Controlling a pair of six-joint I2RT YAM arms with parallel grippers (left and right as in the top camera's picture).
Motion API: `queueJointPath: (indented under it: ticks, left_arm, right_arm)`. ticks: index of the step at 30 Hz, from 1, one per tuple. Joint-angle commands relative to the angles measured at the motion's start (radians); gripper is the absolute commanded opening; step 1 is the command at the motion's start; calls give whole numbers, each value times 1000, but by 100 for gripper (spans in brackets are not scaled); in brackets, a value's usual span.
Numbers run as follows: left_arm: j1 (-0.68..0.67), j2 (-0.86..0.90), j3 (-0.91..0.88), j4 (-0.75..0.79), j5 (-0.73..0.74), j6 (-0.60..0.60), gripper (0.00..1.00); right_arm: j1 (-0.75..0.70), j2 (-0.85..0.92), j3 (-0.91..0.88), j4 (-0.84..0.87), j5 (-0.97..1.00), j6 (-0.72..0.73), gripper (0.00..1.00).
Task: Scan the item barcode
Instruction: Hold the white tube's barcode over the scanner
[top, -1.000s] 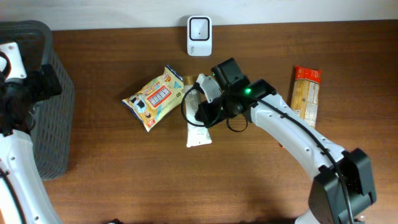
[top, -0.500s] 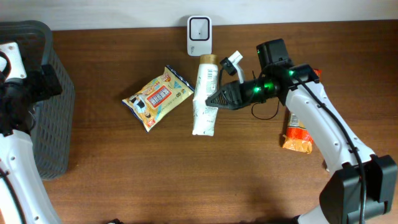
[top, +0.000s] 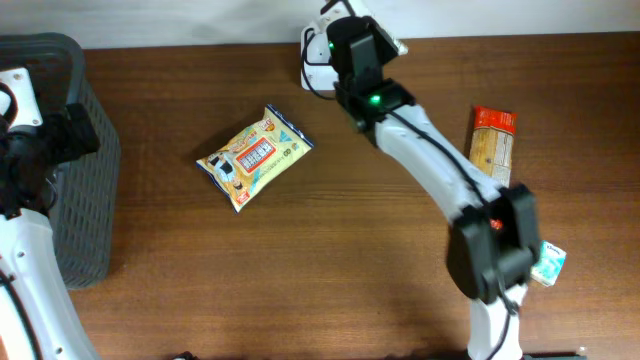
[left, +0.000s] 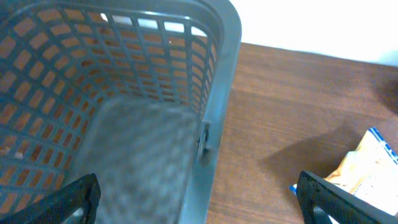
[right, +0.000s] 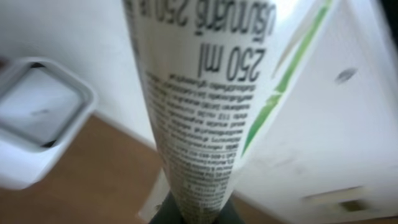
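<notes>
The right end effector (right: 198, 214) is clamped on the white tube (right: 199, 93), raised at the far edge of the counter (top: 400, 280) beside the scanner (right: 37, 118) (the presenting step, I'd say). Next, its barcode probably needs turning toward the scanner; the left end effector (left: 202, 199) gapes idle by the basket (left: 217, 74).

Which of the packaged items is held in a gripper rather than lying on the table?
The white tube marked 250 ml, clamped in the right gripper; the yellow snack bag and orange packet lie on the table.
</notes>
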Motion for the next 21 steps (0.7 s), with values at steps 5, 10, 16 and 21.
queueJointPath:
  ticks: [5, 10, 16, 21]
  left_arm:
    - [5, -10, 5, -1, 8, 16, 99]
    - [5, -10, 5, -1, 8, 16, 99]
    - [5, -10, 5, -1, 8, 16, 99]
    - [5, -10, 5, -1, 8, 16, 99]
  right_arm:
    - [-8, 280, 27, 475, 105, -622, 4]
    - [-10, 351, 27, 511, 1, -642, 4]
    - [-29, 361, 27, 516, -5, -642, 4]
    - [-28, 341, 27, 565, 48, -630, 4]
